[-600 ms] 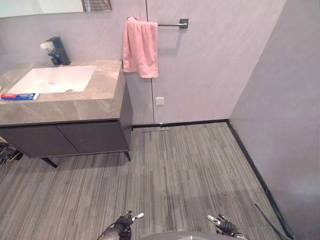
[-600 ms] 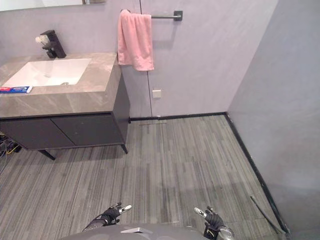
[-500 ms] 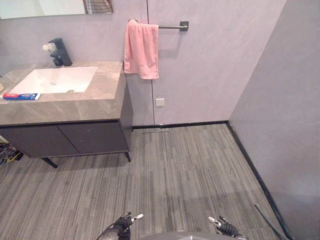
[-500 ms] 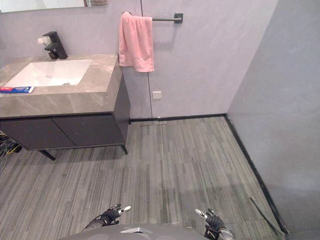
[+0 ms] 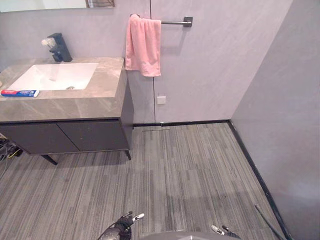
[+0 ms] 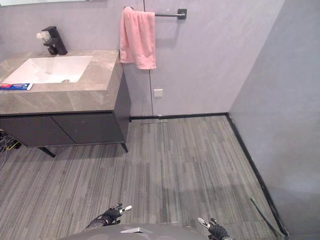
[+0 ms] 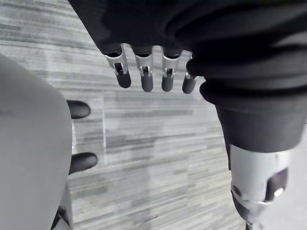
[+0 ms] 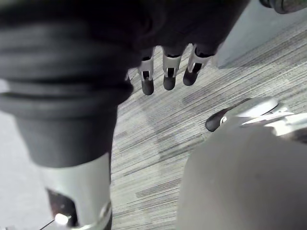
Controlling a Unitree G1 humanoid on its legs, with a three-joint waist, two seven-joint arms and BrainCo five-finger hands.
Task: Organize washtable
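Observation:
The washtable (image 5: 90, 102) is a grey stone top over dark cabinets at the far left, with a white sink (image 5: 55, 76) and a black tap (image 5: 59, 47). A toothpaste tube (image 5: 20, 93) lies on the top, in front of the sink's left end. A pink towel (image 5: 143, 45) hangs on a wall bar beside it. My left hand (image 5: 122, 223) hangs low at the bottom edge, fingers (image 7: 144, 76) relaxed and holding nothing. My right hand (image 6: 215, 228) hangs low at the bottom right, fingers (image 8: 168, 72) straight, holding nothing. Both are far from the washtable.
Striped grey floor (image 5: 190, 165) stretches between me and the washtable. A grey wall (image 5: 290, 125) closes the right side, with a dark skirting along its foot. A small white wall plate (image 5: 161, 100) sits under the towel. Cables (image 5: 6, 150) lie under the cabinet's left end.
The whole picture has shifted a little, so the camera moved. My right hand has moved a little toward the bottom edge. Nothing on the washtable has moved.

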